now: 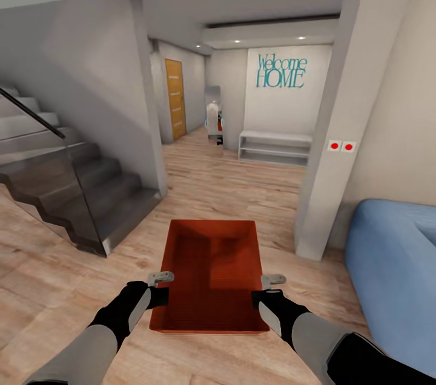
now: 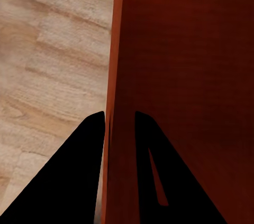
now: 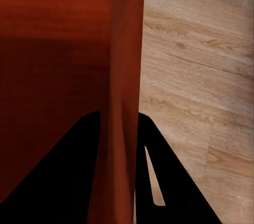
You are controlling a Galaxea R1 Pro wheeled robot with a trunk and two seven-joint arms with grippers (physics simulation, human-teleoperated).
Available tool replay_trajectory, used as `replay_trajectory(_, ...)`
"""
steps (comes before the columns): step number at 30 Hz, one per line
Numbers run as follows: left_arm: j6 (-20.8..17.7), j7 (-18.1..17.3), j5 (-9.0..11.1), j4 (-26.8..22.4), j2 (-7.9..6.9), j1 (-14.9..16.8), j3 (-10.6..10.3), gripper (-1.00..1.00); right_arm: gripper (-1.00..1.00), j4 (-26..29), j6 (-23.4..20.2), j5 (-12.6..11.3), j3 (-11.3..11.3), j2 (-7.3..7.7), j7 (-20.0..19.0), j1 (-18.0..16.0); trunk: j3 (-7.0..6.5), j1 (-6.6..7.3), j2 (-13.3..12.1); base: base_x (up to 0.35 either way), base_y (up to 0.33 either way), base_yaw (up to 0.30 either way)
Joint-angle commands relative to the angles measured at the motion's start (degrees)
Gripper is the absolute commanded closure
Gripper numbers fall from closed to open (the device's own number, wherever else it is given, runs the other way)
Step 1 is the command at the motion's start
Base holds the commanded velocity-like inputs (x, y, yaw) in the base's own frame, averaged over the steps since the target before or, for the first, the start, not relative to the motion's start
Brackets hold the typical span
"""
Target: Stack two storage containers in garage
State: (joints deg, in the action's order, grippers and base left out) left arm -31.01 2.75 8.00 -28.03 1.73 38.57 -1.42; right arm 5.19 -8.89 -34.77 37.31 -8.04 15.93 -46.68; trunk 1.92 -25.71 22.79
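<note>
Looking through the head camera, you see one orange-red storage container point(image 1: 212, 276) carried out in front of the trunk, above the light wood-plank floor point(image 1: 242, 191) of the living room, with the left gripper point(image 1: 158, 288) on its left wall and the right gripper point(image 1: 269, 288) on its right wall. The open top faces up and the bin sits level between the two arms. Ahead lies a hallway with a "Welcome HOME" wall sign point(image 1: 281, 71), a low white bench point(image 1: 275, 148) under it, and a wooden door point(image 1: 175, 98) further down on the left; a dark staircase point(image 1: 79, 191) rises at the left and the blue sofa point(image 1: 393, 270) fills the right corner. In the left wrist view, your left gripper point(image 2: 120, 123) is clamped on the container's wall point(image 2: 114, 49), one finger outside over the planks, the other inside the bin. In the right wrist view, your right gripper point(image 3: 117, 123) pinches the opposite wall point(image 3: 127, 49) the same way, fingers tight on either side of it. As for progress, you are judged to be early on: this container is lifted but not yet out of the living room, no garage concrete is visible, and the second container and the stacking remain to be done.
</note>
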Motion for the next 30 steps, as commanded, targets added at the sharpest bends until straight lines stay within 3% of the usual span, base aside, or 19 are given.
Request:
replay_trajectory(1,-0.45,1.03,-1.76,-0.01,-0.06,0.05,0.28,1.00,1.00,0.17,-0.34,1.55,-0.31,0.05,0.42,-0.08,0.13,-0.07,0.13,0.323,0.000,0.000)
replay_trajectory(30,-0.45,1.03,-1.76,-0.01,-0.06,0.07,0.28,1.00,1.00,0.17,-0.34,1.55,-0.31,0.05,0.42,-0.08,0.13,-0.07,0.13,0.323,0.000,0.000)
